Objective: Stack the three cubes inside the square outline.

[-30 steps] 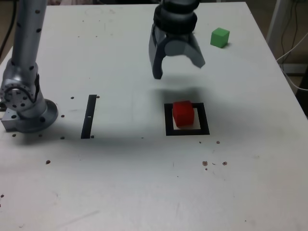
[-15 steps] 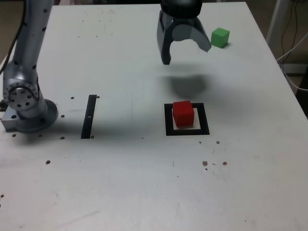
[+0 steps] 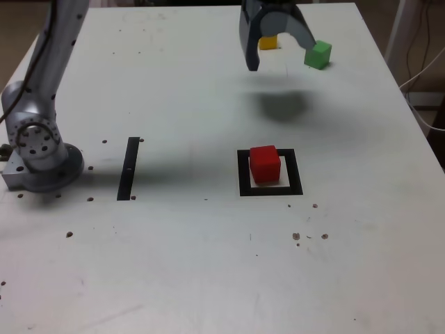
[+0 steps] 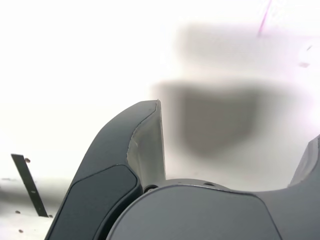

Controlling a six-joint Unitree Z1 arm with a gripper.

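Observation:
A red cube point(image 3: 265, 164) sits inside the square outline point(image 3: 270, 190) near the table's middle in the exterior view. A green cube point(image 3: 318, 54) rests at the far right of the table. Behind the gripper's fingers a yellow cube point(image 3: 268, 42) shows in part. My gripper point(image 3: 281, 56) hangs open above the far part of the table, on the near side of the yellow and green cubes, with nothing between its jaws. In the wrist view the gripper's fingers point(image 4: 145, 145), its shadow and a black bar on the white table show; no cube is visible there.
The arm's base point(image 3: 38, 163) stands at the exterior view's left. A thin black bar point(image 3: 128, 168) lies on the table between the base and the outline; it also shows as a thin black bar point(image 4: 29, 185) in the wrist view. Cables hang off the table's right edge.
The open gripper has moved away from the red cube toward the far edge of the table and slightly right, uncovering part of the yellow cube. The red cube stayed in the outline.

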